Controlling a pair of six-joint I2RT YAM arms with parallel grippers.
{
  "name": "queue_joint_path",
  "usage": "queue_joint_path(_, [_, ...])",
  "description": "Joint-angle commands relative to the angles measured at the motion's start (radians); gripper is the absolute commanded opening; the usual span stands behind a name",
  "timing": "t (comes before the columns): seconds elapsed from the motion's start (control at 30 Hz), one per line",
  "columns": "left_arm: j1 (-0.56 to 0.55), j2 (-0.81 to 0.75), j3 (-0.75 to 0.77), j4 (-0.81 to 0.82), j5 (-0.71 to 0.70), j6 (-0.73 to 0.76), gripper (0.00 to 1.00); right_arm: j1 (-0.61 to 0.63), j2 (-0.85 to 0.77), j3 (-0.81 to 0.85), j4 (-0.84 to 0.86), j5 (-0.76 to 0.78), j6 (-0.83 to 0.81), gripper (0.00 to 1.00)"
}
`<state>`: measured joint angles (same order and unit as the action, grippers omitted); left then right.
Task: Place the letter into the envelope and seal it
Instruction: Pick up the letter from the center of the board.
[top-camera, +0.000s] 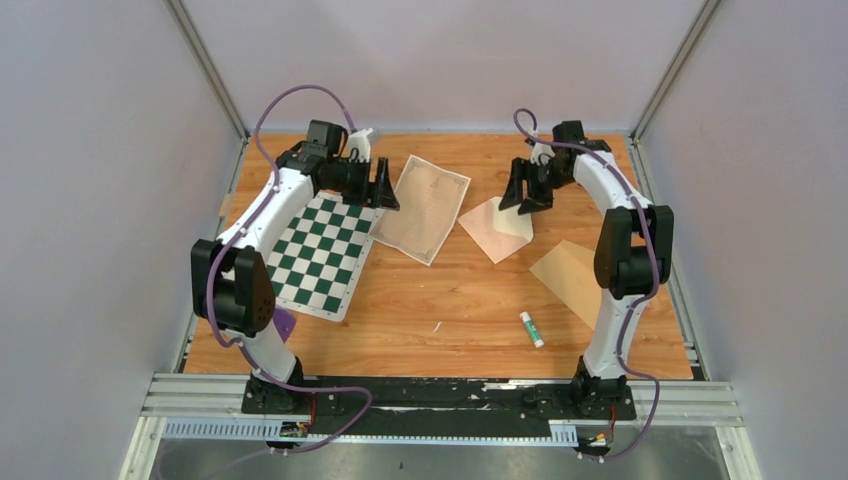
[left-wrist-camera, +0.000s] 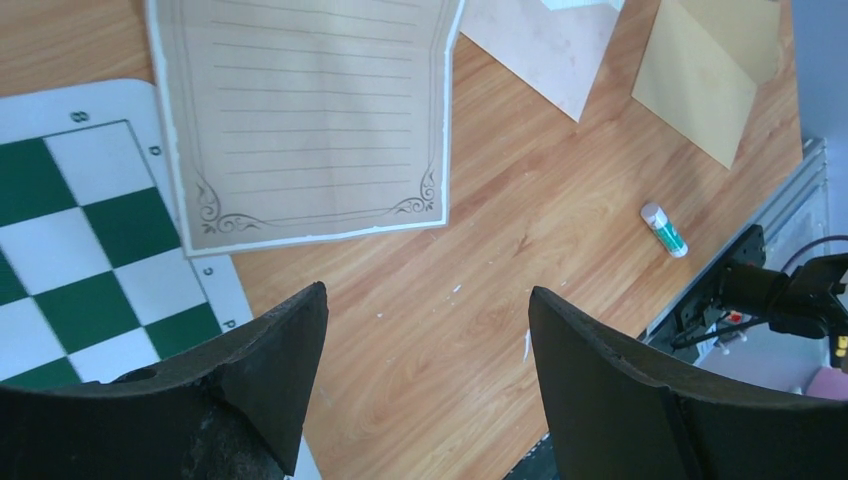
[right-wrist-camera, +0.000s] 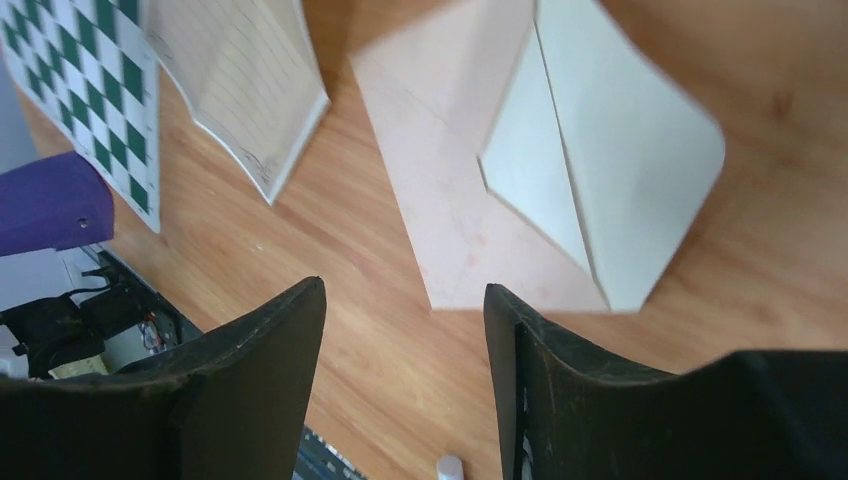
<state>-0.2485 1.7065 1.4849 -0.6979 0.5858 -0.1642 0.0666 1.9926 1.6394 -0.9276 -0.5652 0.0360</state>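
cream paper letter (top-camera: 421, 208) w/ dark ornate border lies mid-table, pale pink envelope (top-camera: 495, 227) at its 3 o'clock. left gripper (left-wrist-camera: 425, 310): jaws wide, right gripper (right-wrist-camera: 405, 300): jaws part open, both empty. only wrist cams show letter's ruled lines.

**Both arms reach far, jaws apart**

The left arm (top-camera: 262, 222) rises from its near base and stretches to the far left. The left gripper (top-camera: 386, 192) is spread wide and empty. The right arm (top-camera: 622, 225) mirrors it at far right, and the right gripper (top-camera: 526, 203) points down, fingers parted.
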Motion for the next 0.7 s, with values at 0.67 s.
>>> queue_joint_path(0.67, [0.146,-0.089,0.02,0.076,0.092,0.039,0.81,0.12,0.426,0.416,0.452,-0.403,0.182,0.6])
